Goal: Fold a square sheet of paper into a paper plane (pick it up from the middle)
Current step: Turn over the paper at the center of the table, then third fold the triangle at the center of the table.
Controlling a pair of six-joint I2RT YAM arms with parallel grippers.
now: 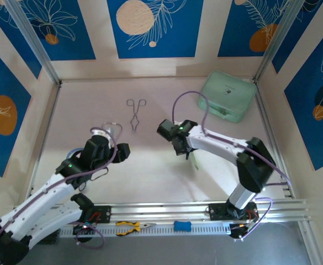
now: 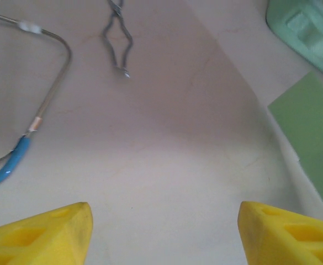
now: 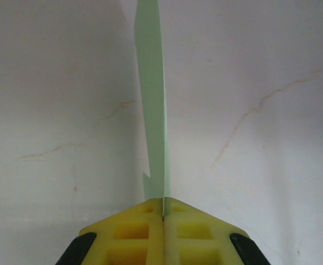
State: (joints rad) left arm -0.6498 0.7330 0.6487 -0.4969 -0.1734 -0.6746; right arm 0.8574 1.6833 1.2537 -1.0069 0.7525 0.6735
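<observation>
My right gripper (image 3: pixel 163 200) is shut on the folded light-green paper (image 3: pixel 153 110), which stands edge-on and runs straight out from the closed yellow fingertips above the table. From the top camera, the right gripper (image 1: pixel 179 148) sits mid-table with a sliver of the paper (image 1: pixel 195 160) showing beside it. The left wrist view shows the paper (image 2: pixel 310 127) as a flat green face at the right edge. My left gripper (image 2: pixel 164 212) is open, its yellow fingers (image 2: pixel 56 232) wide apart over bare table with nothing between them. It hangs left of the paper (image 1: pixel 120 152).
Metal tongs (image 1: pixel 135 113) lie at the back centre. A stethoscope (image 2: pixel 45 99) with a blue tube lies by the left arm. A mint-green case (image 1: pixel 227 96) sits in the back right corner. Pliers (image 1: pixel 131 226) and a blue piece (image 1: pixel 182 226) rest on the front rail.
</observation>
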